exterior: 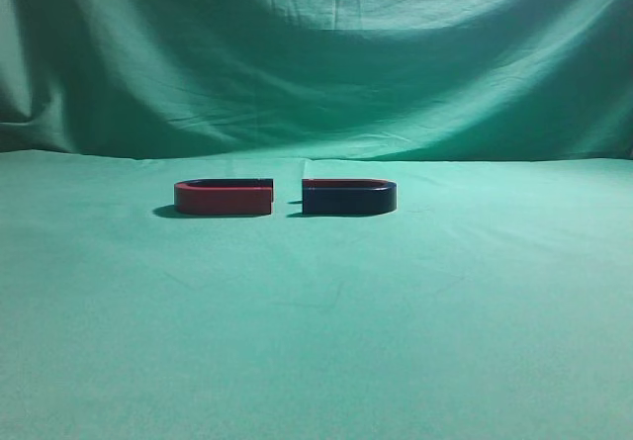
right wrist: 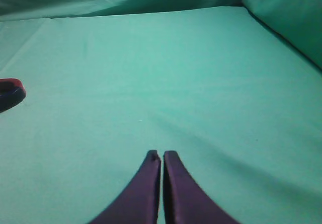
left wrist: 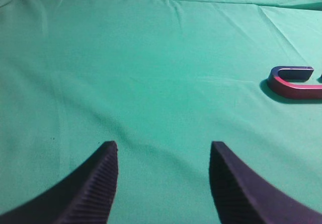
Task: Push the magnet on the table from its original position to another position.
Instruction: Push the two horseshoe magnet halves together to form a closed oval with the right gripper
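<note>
Exterior view: smooth U-shaped navy magnet (exterior: pixel 348 199) on cloth-covered table (exterior: pixel 316 341).

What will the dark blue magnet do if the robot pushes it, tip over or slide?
The dark magnet lies low and flat on the table, so it will probably slide, not tip or roll. It looks solid and stiff. The red magnet sits close, open ends facing across a small gap, so the two might tug or shove each other.

Dark navy U-shaped magnet (exterior: pixel 348 198) flat on the green table (exterior: pixel 316 341), open end leftward.
</note>
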### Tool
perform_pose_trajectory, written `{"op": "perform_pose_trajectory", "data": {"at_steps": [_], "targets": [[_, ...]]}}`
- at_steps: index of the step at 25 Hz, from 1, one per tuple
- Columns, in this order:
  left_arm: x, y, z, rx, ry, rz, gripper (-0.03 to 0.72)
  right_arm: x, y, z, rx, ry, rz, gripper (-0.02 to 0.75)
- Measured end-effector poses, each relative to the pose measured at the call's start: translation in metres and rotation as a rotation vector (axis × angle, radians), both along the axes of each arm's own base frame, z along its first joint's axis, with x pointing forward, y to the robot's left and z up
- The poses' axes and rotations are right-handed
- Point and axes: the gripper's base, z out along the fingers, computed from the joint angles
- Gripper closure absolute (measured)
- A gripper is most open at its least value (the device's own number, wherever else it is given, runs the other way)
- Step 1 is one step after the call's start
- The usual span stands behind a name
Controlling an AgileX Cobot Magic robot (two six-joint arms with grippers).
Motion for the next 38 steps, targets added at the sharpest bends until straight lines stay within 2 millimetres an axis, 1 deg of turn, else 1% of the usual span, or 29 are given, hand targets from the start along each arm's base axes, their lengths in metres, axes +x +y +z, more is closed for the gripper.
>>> {"op": "perform_pose_trajectory", "data": {"at_steps": [5,7,8,11,13,14,16,19,21,24,28,31,33,36,38], "targets": [[0.0,0.0,0.0,0.0,0.0,0.0,0.316,0.0,0.0,0.0,0.0,-0.005,0.0,0.738],[0.0,0.0,0.0,0.0,0.0,0.0,0.316,0.001,0.0,0.003,0.002,-0.042,0.005,0.738],[0.0,0.0,0.0,0.0,0.0,0.0,0.316,0.002,0.001,0.007,0.015,-0.091,0.008,0.738],[0.0,0.0,0.0,0.0,0.0,0.0,0.316,0.005,0.003,0.027,0.1,-0.31,0.019,0.738],[0.0,0.0,0.0,0.0,0.0,0.0,0.316,0.003,0.005,0.044,0.149,-0.492,0.042,0.738],[0.0,0.0,0.0,0.0,0.0,0.0,0.316,0.002,0.005,0.049,0.166,-0.549,0.051,0.738],[0.0,0.0,0.0,0.0,0.0,0.0,0.316,-0.001,0.005,0.061,0.181,-0.592,0.055,0.738],[0.0,0.0,0.0,0.0,0.0,0.0,0.316,-0.008,0.003,0.097,0.191,-0.594,0.042,0.738],[0.0,0.0,0.0,0.0,0.0,0.0,0.316,-0.008,0.002,0.121,0.189,-0.525,0.024,0.738],[0.0,0.0,0.0,0.0,0.0,0.0,0.316,0.003,0.001,0.14,0.18,-0.313,-0.014,0.738],[0.0,0.0,0.0,0.0,0.0,0.0,0.316,0.025,0.003,0.153,0.211,0.06,-0.057,0.738],[0.0,0.0,0.0,0.0,0.0,0.0,0.316,0.047,0.006,0.155,0.179,0.324,-0.065,0.738],[0.0,0.0,0.0,0.0,0.0,0.0,0.316,0.065,0.008,0.153,0.119,0.445,-0.039,0.738],[0.0,0.0,0.0,0.0,0.0,0.0,0.316,0.085,0.012,0.15,0.053,0.556,0.031,0.738],[0.0,0.0,0.0,0.0,0.0,0.0,0.316,0.097,0.016,0.146,0.046,0.61,0.079,0.738]]}}
